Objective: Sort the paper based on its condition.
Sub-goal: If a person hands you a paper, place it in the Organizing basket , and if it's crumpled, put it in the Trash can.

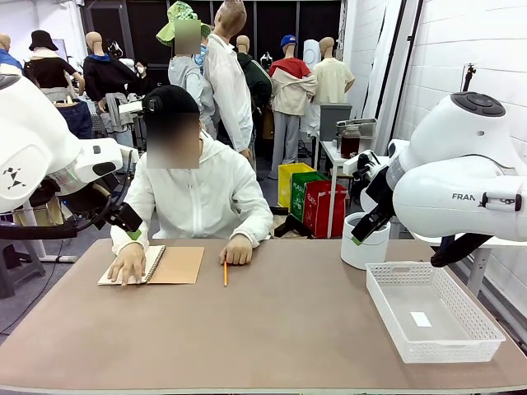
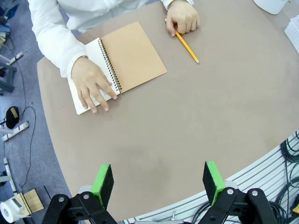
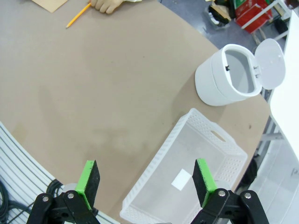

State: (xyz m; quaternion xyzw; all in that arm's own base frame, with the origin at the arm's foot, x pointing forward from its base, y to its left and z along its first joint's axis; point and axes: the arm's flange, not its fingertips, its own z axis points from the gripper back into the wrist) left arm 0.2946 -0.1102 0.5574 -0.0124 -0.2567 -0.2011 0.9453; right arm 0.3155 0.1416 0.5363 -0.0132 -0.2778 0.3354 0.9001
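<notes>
Left gripper (image 2: 158, 179) hung released and empty above the near edge of the desk (image 2: 210, 116). Right gripper (image 3: 145, 179) was likewise released and empty, over a white basket (image 3: 156, 161), with an open-lidded bin (image 3: 217, 81) near it. Across the desk, the paper (image 2: 96, 53) lay as the open notebook's (image 2: 133, 56) page, under a person's hand (image 2: 93, 84). The other hand (image 2: 183, 16) touched a pencil (image 2: 187, 46).

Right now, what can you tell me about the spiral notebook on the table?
The spiral notebook lies open and flat on the brown table, at the far side in front of the person. A black wire spiral joins its plain brown cardboard cover to a white page. One hand of the person rests flat on the page, fingers spread. The orange pencil lies apart from the cover, not touching.
</notes>
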